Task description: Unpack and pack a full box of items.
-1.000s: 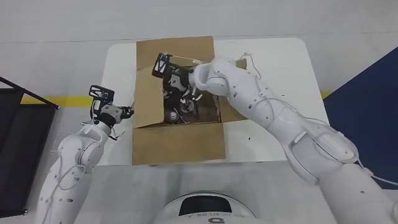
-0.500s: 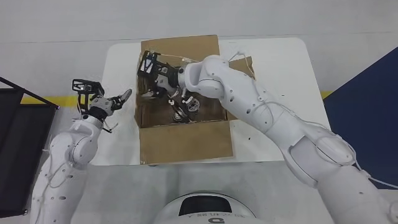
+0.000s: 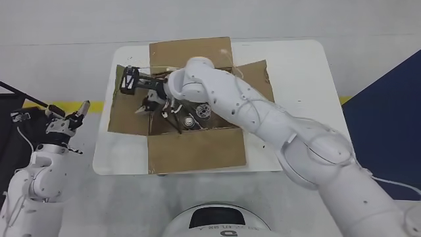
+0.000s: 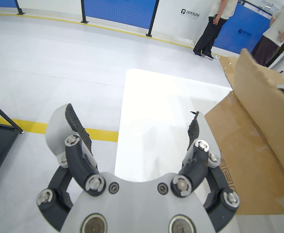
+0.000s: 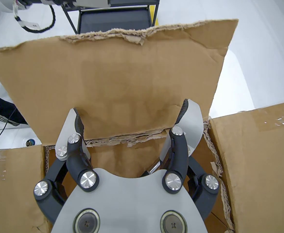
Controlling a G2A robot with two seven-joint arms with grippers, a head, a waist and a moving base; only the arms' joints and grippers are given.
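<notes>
An open cardboard box (image 3: 194, 151) stands mid-table with its flaps spread. Several dark metal items (image 3: 194, 115) lie inside it. My right gripper (image 3: 146, 103) is at the box's left flap (image 3: 125, 115); in the right wrist view the gripper (image 5: 132, 112) is open, its fingers standing either side of the flap's (image 5: 112, 73) torn fold line with nothing gripped. My left gripper (image 3: 79, 110) hangs off the table's left edge, open and empty (image 4: 132, 120), pointing forward past the box's flap (image 4: 253, 127).
The white table (image 3: 289, 72) has bare room to the right of the box and a strip (image 4: 156, 93) on its left. A black shelf rack (image 3: 13, 138) stands on the floor at the far left, also behind the flap (image 5: 122, 8).
My right arm swung left across the box, and the left flap went from upright to folded outward. My left arm drew back leftward, off the table.
</notes>
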